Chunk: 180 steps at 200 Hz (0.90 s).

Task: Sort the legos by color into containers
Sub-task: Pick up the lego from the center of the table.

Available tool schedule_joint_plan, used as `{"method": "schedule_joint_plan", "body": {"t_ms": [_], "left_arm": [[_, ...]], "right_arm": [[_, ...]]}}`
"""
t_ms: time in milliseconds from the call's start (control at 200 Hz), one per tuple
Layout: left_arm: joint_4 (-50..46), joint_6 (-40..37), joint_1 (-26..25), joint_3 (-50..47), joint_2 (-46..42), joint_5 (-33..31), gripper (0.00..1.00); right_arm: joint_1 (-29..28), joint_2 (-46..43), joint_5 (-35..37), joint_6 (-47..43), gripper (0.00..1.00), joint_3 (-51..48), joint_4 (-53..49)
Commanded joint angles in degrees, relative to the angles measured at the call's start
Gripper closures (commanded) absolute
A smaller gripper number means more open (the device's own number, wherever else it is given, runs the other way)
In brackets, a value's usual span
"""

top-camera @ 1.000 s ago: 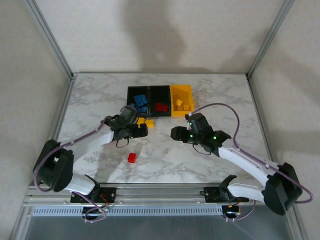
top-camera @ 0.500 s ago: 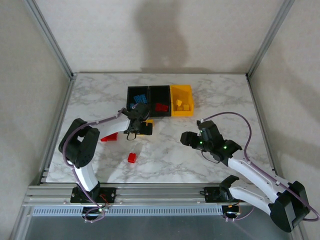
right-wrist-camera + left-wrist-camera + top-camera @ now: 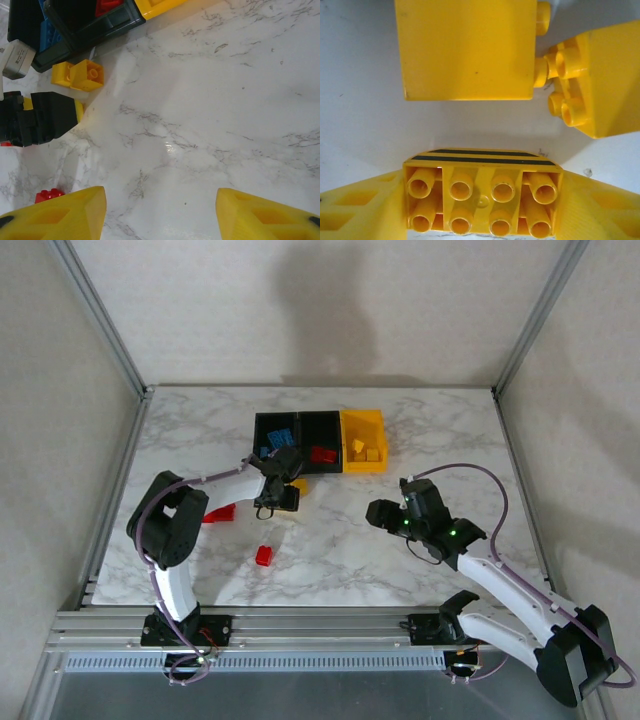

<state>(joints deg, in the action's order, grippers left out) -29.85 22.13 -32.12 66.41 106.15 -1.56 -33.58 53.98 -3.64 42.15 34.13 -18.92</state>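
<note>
A: What does the left gripper (image 3: 483, 186) have?

B: A small yellow plastic studded brick (image 3: 483, 197), studded top toward the wrist camera. The jaws are closing on its two ends, so I don't read it as clamped yet.

A: Anything close by?

B: Just ahead of the jaws a large yellow plastic brick (image 3: 465, 50) lies on its side. Ahead to their right is a second yellow plastic brick (image 3: 602, 85). Their studs are close together, and I cannot tell whether they touch. A lift that isn't straight could knock either one away.

A: And the bins?

B: They stand in a row beyond the jaws. First a black plastic bin (image 3: 258, 435) with blue bricks (image 3: 278, 440), then a second black plastic bin (image 3: 320, 414) with red bricks (image 3: 320, 453). The yellow plastic bin (image 3: 383, 440) is furthest right, with yellow ones inside. I judge this brick belongs there. The carry runs past both black bins — a weak end grip or an early release would drop yellow among blue or red.

A: The right gripper (image 3: 160, 215)?

B: Its jaws are apart, with bare white marble tabletop (image 3: 225, 100) between them, and it is well clear of the bins. A small red plastic brick (image 3: 47, 194) lies to the left of its jaws, unsorted.

A: Any risk there?

B: If it reaches for the loose yellow pair while the left arm works beside them, the arms could meet.
</note>
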Motion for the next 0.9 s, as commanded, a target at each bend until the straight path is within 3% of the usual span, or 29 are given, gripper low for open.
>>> {"method": "schedule_joint_plan", "body": {"t_ms": [0, 315, 496, 701, 896], "left_arm": [[-2.4, -0.3, -0.3, 0.3, -1.6, -0.9, 0.39], [-3.6, 1.8, -2.0, -0.6, -8.7, 0.3, 0.43], [-4.3, 3.6, -4.4, 2.0, -10.6, 0.9, 0.43], [-5.9, 4.8, -7.3, 11.4, -7.5, 0.9, 0.43], [-7.1, 5.4, -9.9, 23.5, -0.5, 1.1, 0.43]], "right_arm": [[0.4, -0.7, -0.7, -0.7, 0.41, -0.9, -0.2], [0.4, -1.6, -9.2, -3.7, 0.41, -1.7, 4.7], [0.4, -3.9, -8.8, -3.7, 0.41, -1.3, 3.7], [1.6, -7.3, -8.9, -1.3, 0.41, -2.1, 2.4], [6.8, -12.0, -8.7, 0.9, 0.4, -2.8, 0.4]]}}
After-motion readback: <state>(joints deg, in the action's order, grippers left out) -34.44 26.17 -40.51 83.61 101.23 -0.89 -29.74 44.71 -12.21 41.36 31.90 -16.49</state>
